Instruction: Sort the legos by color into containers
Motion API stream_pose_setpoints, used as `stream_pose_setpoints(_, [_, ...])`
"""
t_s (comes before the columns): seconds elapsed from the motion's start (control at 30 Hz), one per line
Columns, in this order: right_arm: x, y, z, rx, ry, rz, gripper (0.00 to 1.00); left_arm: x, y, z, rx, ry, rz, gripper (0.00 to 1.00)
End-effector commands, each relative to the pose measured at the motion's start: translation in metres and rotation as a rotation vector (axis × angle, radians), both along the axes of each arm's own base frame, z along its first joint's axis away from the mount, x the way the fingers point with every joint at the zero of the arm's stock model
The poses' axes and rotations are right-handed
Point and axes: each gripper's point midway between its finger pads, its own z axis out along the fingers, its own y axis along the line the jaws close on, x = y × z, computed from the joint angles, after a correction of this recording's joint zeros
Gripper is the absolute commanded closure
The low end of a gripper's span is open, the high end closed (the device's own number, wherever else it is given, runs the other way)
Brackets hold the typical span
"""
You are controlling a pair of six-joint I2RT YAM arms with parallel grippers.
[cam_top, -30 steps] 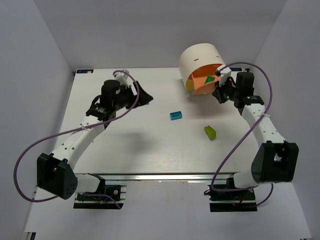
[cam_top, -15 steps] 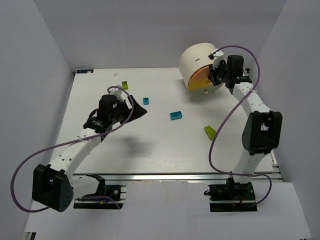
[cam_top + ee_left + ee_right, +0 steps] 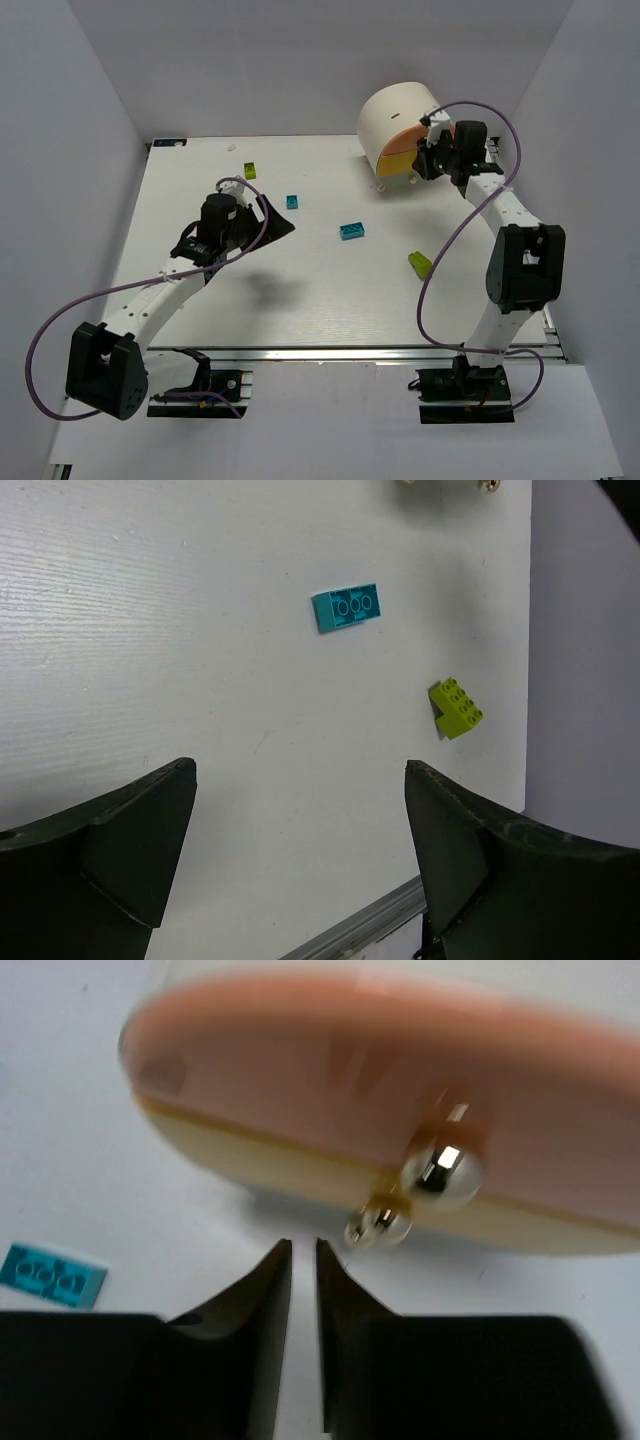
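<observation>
Fingers (image 3: 262, 1295) of the right gripper (image 3: 303, 1250) sit almost pressed together, holding nothing, just below the shiny round knobs (image 3: 443, 1171) on the smooth orange drawer (image 3: 400, 1100) of the rounded cream cabinet (image 3: 393, 118). The left gripper (image 3: 300, 780) gapes wide and empty. A bumpy cyan lego (image 3: 351, 231) and a lime lego (image 3: 421, 264) lie in front of the cabinet.

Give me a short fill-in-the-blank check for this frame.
1. The left gripper is ___ and holds nothing.
2. Two cyan legos and ___ lime legos lie on the table.
3. The orange drawer sits ___ the yellow drawer.
Missing words: open; two; above.
</observation>
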Motion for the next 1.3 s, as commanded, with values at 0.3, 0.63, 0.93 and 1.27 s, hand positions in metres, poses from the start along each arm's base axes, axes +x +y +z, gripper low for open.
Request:
stream_pose_setpoints(0.3, [-0.044,-0.012,-0.006,0.204,0.035,-0.134,0.40,0.004,-0.003,-0.007,-0.017,0.005,-0.002,0.05])
stream_pose_setpoints(0.63, [0.000,-0.024,-0.017,0.319,0.085,-0.252,0.34,0.000,0.005,0.001,-0.013,-0.029,0.033,0.05])
stream_pose_setpoints(0.93, [0.031,-0.017,-0.010,0.362,0.022,-0.217,0.38,-0.002,0.010,0.004,-0.004,-0.034,0.054,0.05])
stream_pose_setpoints(1.27, [0.042,-0.010,-0.016,0.371,0.011,-0.179,0.49,-0.005,0.014,0.007,0.002,-0.038,0.066,0.05])
